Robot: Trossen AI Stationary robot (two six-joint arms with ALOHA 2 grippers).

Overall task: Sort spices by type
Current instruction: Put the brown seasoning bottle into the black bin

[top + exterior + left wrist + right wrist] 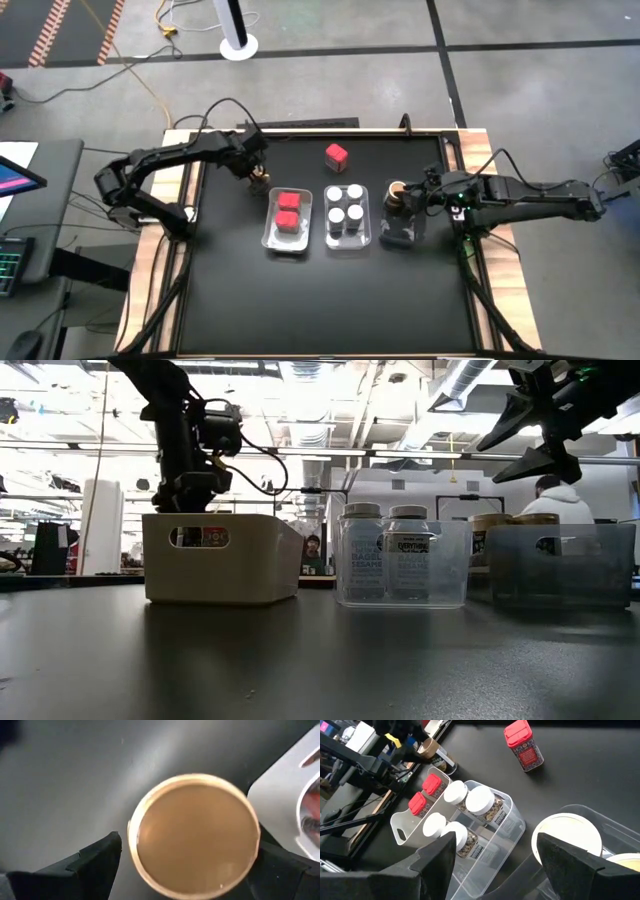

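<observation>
Black table (pixel 230 300) holds three trays in a row. Left tray (pixel 268 238): two red boxes (pixel 287 210). Middle tray (pixel 329 238): four white-lidded jars (pixel 345 211). Right tray (pixel 385 240): tan-lidded jars (pixel 396 188). Right gripper (pixel 425 192) hovers over it, fingers spread, empty. Left gripper (pixel 258 178) spread around tan-lidded jar (pixel 194 836) just left of left tray. Lone red box (pixel 336 154) far centre.

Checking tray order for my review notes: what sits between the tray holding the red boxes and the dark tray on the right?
In the high view, a clear rectangular plastic tray holding four white-lidded round jars sits between them.
</observation>
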